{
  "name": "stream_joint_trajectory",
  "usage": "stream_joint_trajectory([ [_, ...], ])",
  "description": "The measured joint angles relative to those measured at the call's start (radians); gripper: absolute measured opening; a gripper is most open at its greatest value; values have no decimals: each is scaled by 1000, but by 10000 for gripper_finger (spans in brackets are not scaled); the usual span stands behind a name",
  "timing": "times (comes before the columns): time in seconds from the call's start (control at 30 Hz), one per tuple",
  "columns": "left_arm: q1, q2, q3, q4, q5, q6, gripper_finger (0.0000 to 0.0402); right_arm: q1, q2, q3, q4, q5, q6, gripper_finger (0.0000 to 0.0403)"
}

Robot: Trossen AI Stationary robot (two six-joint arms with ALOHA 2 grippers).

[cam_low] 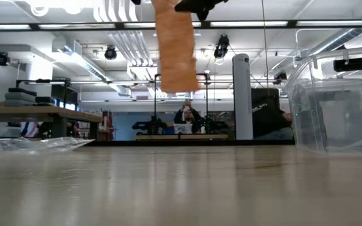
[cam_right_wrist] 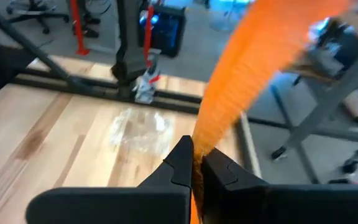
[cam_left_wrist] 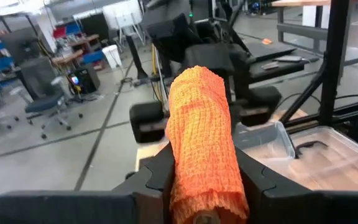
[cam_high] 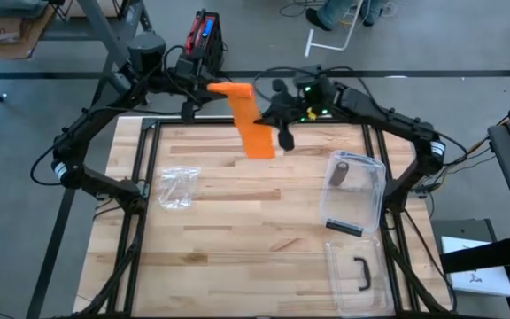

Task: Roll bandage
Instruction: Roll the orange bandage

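Note:
An orange bandage is held up in the air over the table's far edge. Its rolled part (cam_high: 228, 89) lies level between the fingers of my left gripper (cam_high: 205, 87). From the roll a loose strip (cam_high: 255, 133) hangs down. In the low view the strip's free end (cam_low: 180, 85) hangs well clear of the table. My right gripper (cam_high: 270, 112) comes from the right and is shut on the strip just below the roll. My left gripper pinches the roll's rounded sides (cam_left_wrist: 185, 168) between its two fingers. The fingers (cam_left_wrist: 257, 177) reach out about level from the table's left and lie along the roll. The roll is lifted clear and points toward my right gripper. My right gripper pinches the loose strip (cam_right_wrist: 202, 140) between its shut fingers, flat face to flat face. It comes from the table's right, slanting a little downward. Above the fingers the strip runs up to the roll; below them it hangs free, clear of the table.
A crumpled clear plastic bag (cam_high: 177, 188) lies at the table's left. A clear plastic box (cam_high: 354, 193) with dark items stands at the right, its lid (cam_high: 358, 275) nearer the front edge. Bare wood lies between them, under the hanging strip.

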Motion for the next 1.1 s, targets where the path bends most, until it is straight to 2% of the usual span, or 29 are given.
stream_joint_trajectory([
  [0.13,-2,18,-2,-29,-4,42,91,15,36,-1,8,-4,-5,9],
  [0.3,-2,18,-2,-85,-87,148,93,4,31,-1,39,12,12,48],
  [0.57,-2,15,-3,-91,-95,264,90,-34,9,-1,49,14,63,155],
  [0.73,-2,15,-3,-91,-97,346,95,-74,5,-1,148,13,175,222],
  [0.8,-2,14,-3,-92,-131,381,94,-90,4,-1,184,5,235,248],
  [0.97,-2,14,-3,-104,-292,495,88,-96,-2,-1,218,-4,440,316],
  [1.1,-2,16,-3,-106,-304,576,89,-95,0,-1,241,-2,494,356],
])
